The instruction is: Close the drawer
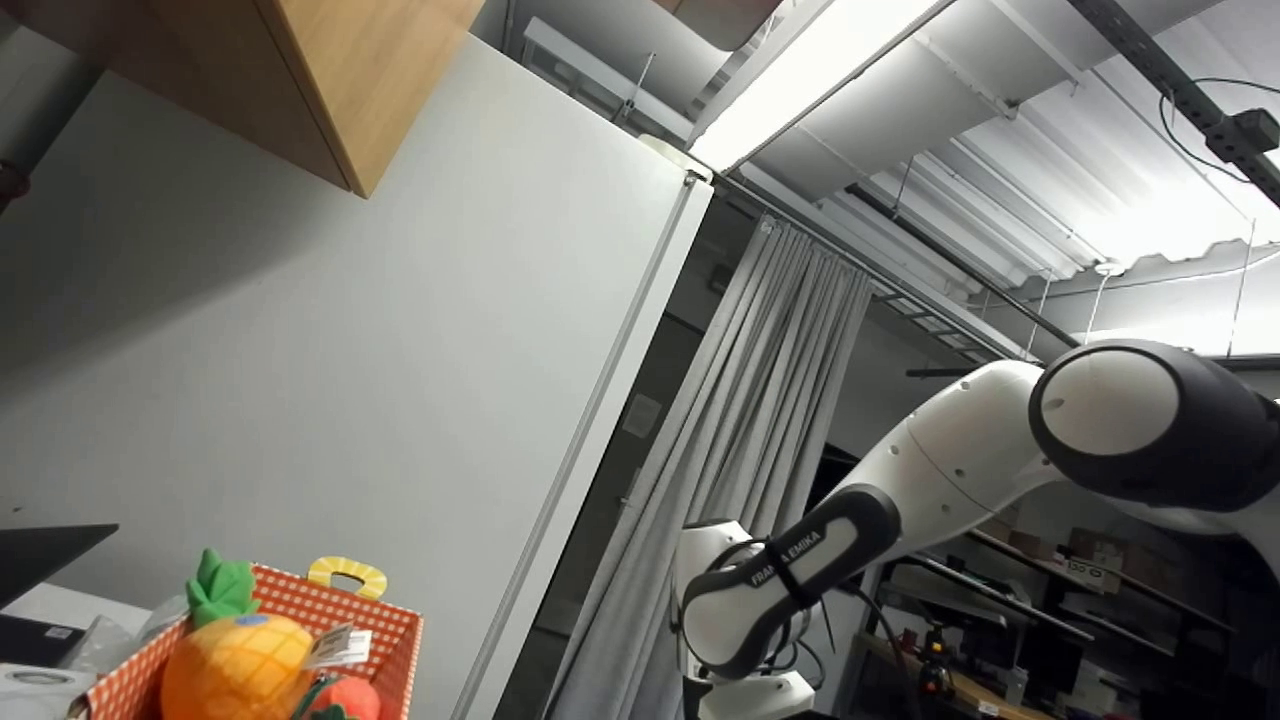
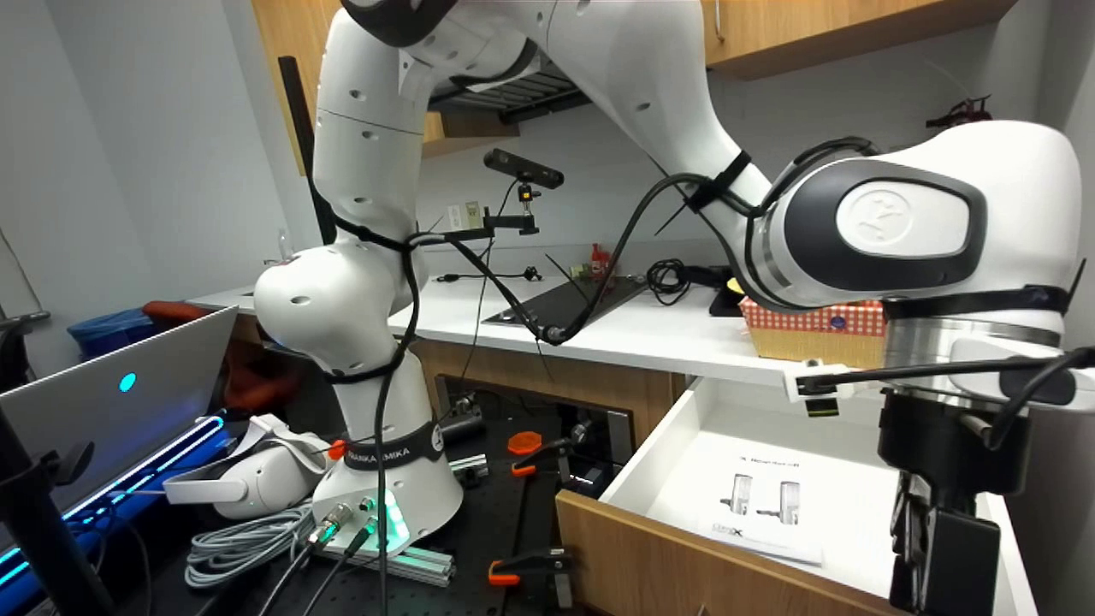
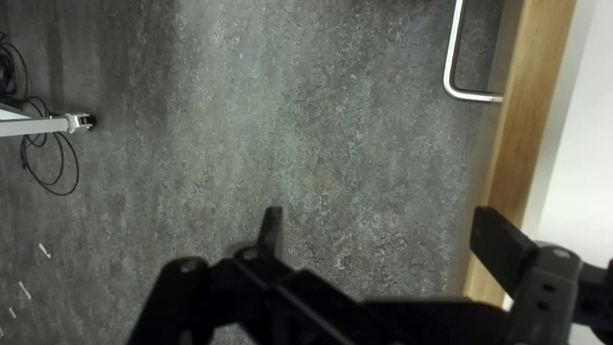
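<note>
In an exterior view, the drawer point(image 2: 684, 573) is standing open at lower right, a paper point(image 2: 766, 496) lying inside. The claw point(image 3: 378, 213) is hanging with fingers point(image 3: 500, 247) wide apart.

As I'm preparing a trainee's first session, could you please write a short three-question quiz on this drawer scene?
1. What lies in the drawer: A) a VR headset, B) a printed sheet, or C) a plush pineapple?
2. True or false: the drawer is fully closed.
3. Fill in: in the wrist view, the gripper is ____ (open or shut).

Key:
1: B.
2: False; it stands pulled out.
3: Open.
</note>
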Motion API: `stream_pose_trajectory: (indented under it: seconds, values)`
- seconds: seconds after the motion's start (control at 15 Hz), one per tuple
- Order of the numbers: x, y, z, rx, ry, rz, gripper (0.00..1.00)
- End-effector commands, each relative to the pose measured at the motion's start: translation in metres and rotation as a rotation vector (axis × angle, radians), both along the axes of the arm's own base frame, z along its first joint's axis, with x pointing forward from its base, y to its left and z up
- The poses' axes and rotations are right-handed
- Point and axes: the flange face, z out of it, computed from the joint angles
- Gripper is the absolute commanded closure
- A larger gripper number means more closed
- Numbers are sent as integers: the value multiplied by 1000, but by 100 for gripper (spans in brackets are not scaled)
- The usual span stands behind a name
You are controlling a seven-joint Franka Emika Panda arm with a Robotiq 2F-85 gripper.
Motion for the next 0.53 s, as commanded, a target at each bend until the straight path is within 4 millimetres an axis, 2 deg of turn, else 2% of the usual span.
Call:
stream_pose_trajectory:
  seconds: [0.0,0.2,0.27,0.33,0.47]
  values:
    - [10,-19,-7,-57,4,-5,0]
    - [10,-28,-11,-69,14,-14,0]
    - [10,-29,-13,-71,17,-16,7]
    - [9,-30,-15,-68,21,-18,26]
    - [7,-28,-21,-57,33,-19,42]
